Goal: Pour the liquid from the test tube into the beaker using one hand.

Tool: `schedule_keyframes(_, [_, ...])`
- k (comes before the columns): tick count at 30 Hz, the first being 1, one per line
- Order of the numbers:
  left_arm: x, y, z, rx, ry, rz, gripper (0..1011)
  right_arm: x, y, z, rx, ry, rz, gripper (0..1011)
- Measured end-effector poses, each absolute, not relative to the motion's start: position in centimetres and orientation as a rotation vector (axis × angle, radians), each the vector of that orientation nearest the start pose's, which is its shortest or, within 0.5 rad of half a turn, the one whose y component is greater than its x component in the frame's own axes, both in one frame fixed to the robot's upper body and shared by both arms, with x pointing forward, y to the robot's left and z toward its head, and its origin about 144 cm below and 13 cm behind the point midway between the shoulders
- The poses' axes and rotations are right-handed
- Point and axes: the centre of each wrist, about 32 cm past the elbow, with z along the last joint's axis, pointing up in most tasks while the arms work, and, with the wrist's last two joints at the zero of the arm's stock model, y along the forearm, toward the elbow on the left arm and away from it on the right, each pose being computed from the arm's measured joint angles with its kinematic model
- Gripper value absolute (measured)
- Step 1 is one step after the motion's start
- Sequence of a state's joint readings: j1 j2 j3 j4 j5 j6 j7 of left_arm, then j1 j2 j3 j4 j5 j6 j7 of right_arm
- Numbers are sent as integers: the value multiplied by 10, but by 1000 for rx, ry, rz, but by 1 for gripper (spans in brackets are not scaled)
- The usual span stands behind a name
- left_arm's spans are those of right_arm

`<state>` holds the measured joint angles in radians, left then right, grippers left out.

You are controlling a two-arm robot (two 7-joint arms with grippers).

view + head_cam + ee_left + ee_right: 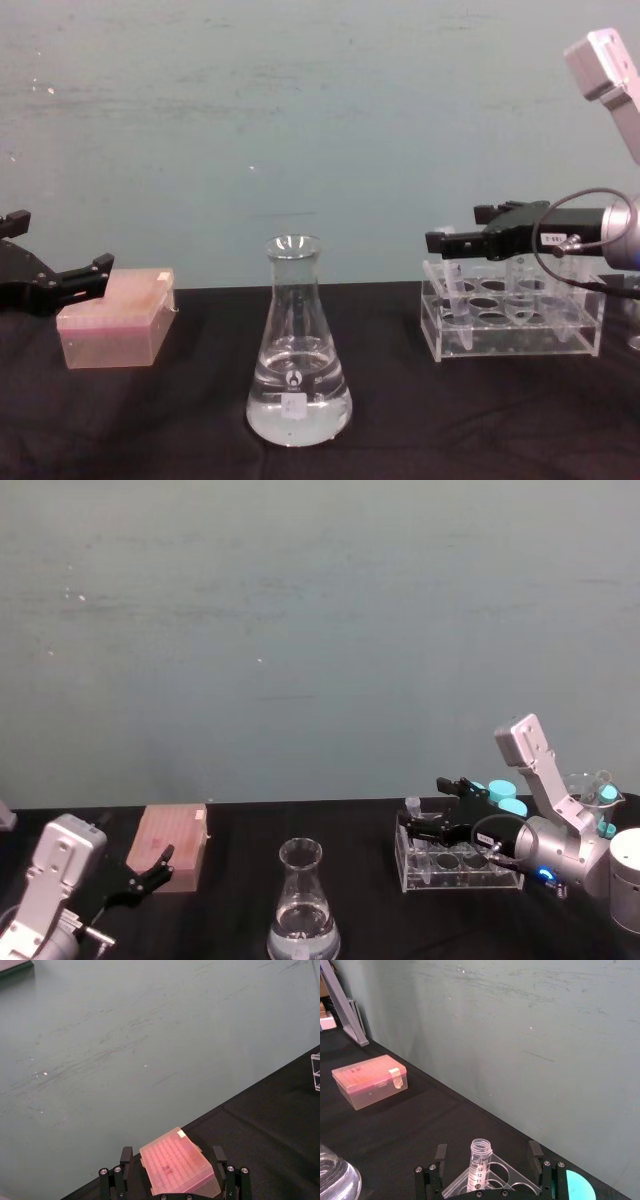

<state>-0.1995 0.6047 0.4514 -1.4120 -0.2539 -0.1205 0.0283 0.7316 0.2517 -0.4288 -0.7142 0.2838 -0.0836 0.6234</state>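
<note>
The test tube [480, 1164] stands upright and uncapped in the end slot of a clear rack [512, 322]; I cannot tell whether it holds liquid. My right gripper [488, 1152] is open, one finger on each side of the tube's top and apart from it. The head view shows this gripper [433, 808] straddling the tube [413, 809]. The beaker [303, 905] stands at the table's middle front with clear liquid [298, 405] in its wide base. My left gripper [150, 870] is open, parked at the left beside a pink box.
A pink lidded box [116, 320] lies at the left, just ahead of the left gripper [171, 1156]. Teal caps [503, 791] and a glass vessel [590, 785] sit behind the rack. A white cylinder [628, 875] stands at the right edge. A teal wall closes off the table's back.
</note>
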Motion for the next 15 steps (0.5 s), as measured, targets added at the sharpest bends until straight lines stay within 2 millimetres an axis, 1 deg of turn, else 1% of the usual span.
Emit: schedule_keyframes(15, [489, 310, 1140, 304, -285, 1248, 1000, 634, -274, 1168, -223, -17, -842, 1005])
